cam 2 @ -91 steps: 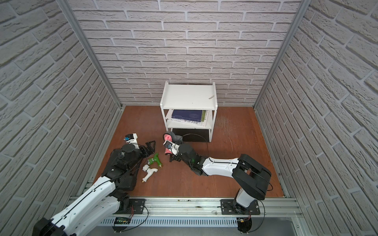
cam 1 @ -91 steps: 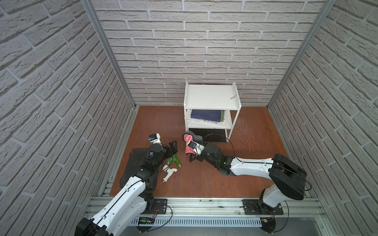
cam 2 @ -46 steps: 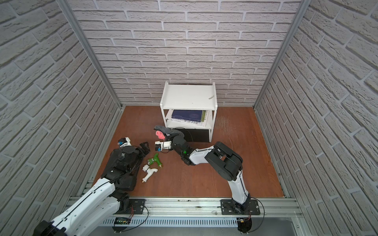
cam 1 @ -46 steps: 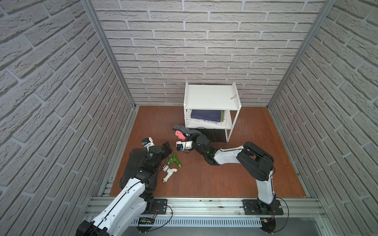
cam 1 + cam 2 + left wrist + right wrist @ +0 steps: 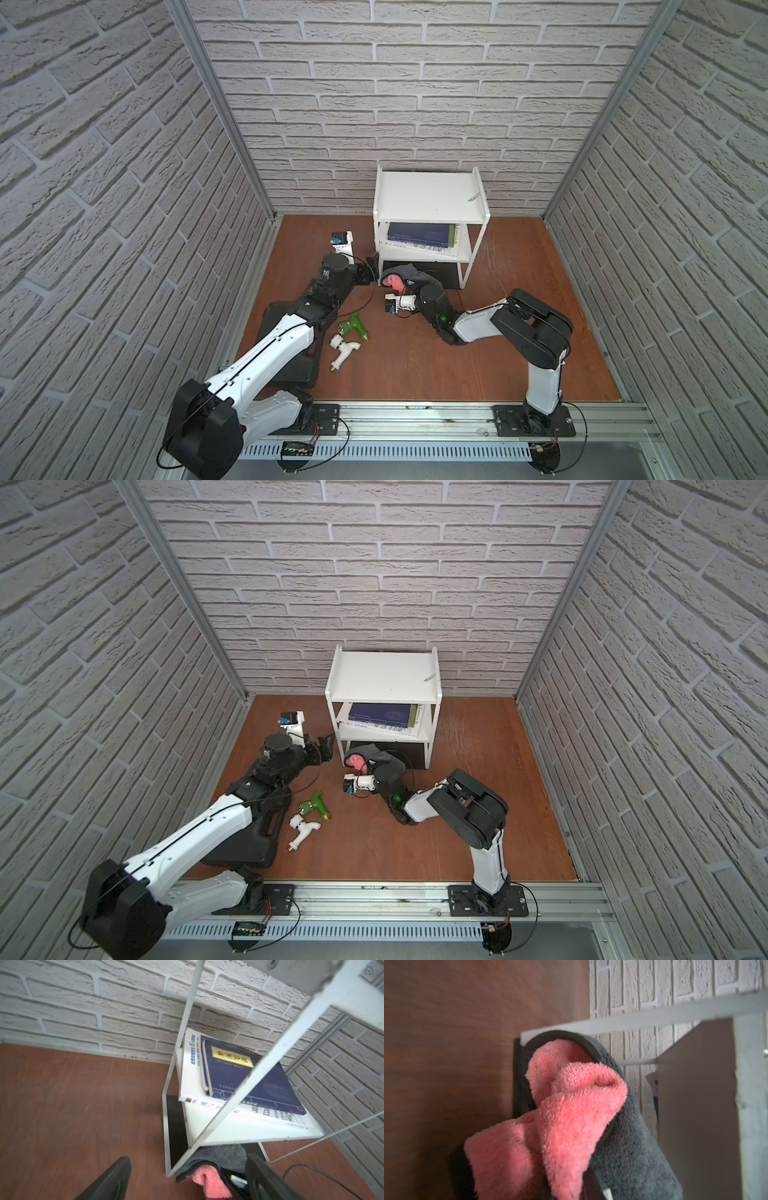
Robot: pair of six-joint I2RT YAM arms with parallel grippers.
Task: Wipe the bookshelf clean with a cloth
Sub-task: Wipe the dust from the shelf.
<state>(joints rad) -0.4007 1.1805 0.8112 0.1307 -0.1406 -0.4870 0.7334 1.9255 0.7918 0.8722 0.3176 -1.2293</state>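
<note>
right gripper (image 5: pixel 406 286) pinches the cloth (image 5: pixel 402 272); left gripper (image 5: pixel 187 1159) wide open.

View past the left end effector (image 5: pixel 188 1160), its dark fingers (image 5: pixel 116 1178) spread wide above the brown desk (image 5: pixel 72 1105). Between them appear a corner leg of the white bookshelf (image 5: pixel 259 1130) and a bunched grey-and-pink cloth (image 5: pixel 207 1182) below the middle board. On that board, a dark blue book (image 5: pixel 226 1076) lies atop a white book (image 5: pixel 191 1076).

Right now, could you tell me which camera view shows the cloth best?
The right wrist view: the cloth fills it, pink pile, grey back and dark edging clear. Both top views show a small bundle by the bookshelf base; the left wrist view catches only a corner.
</note>
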